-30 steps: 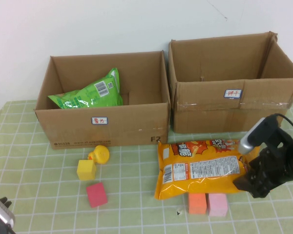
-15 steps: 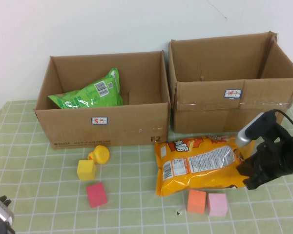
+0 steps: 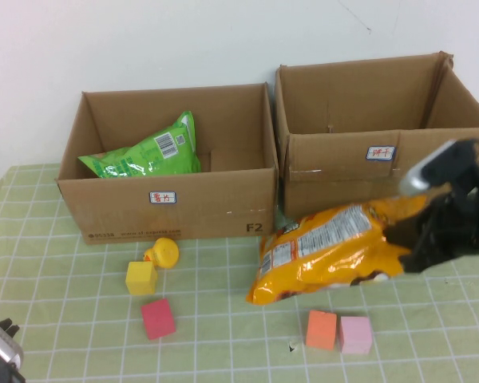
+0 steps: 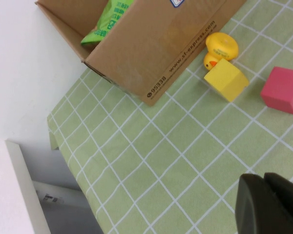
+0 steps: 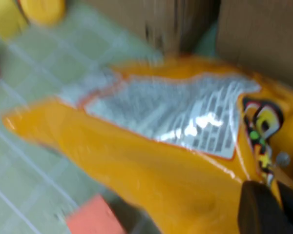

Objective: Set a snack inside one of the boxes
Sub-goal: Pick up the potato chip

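The right gripper (image 3: 401,239) is clamped on one end of the orange snack bag (image 3: 335,251) and holds it tilted above the desk (image 3: 64,319) near the right edge, just in front of the right box (image 3: 367,179). The bag's low end is behind and to the left of the orange block (image 3: 322,329). The left gripper (image 4: 268,202) sits at the near left corner, fingers closed together, holding nothing.

Yellow rubber duck (image 3: 163,252) touching yellow foam cube (image 3: 141,278), left of centre on green checked tablecloth (image 3: 215,335). Red foam cube (image 3: 157,318) nearer. Orange foam cube (image 3: 322,329) and pink foam cube (image 3: 355,334) side by side, near right.
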You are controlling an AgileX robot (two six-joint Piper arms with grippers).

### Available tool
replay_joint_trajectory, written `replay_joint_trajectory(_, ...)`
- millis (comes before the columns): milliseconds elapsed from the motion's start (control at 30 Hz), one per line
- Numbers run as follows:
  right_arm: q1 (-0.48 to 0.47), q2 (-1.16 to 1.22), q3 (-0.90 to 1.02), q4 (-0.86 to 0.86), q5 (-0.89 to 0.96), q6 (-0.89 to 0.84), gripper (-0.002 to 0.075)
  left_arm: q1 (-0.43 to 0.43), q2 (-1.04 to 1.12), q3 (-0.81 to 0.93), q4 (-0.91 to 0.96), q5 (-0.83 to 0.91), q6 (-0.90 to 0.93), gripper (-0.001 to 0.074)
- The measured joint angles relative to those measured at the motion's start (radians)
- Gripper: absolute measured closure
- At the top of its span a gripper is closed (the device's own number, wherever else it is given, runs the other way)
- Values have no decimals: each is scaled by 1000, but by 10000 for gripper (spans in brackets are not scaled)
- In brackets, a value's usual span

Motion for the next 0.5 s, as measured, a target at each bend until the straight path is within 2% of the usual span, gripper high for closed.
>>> replay_joint_trajectory(267,0,-177,0,170,113,-44,726,0,0,0,0,-7,-4,736)
replay_joint_trajectory(500,0,-216,0,286,164,-132,726,0,0,0,0,-7,-11,736)
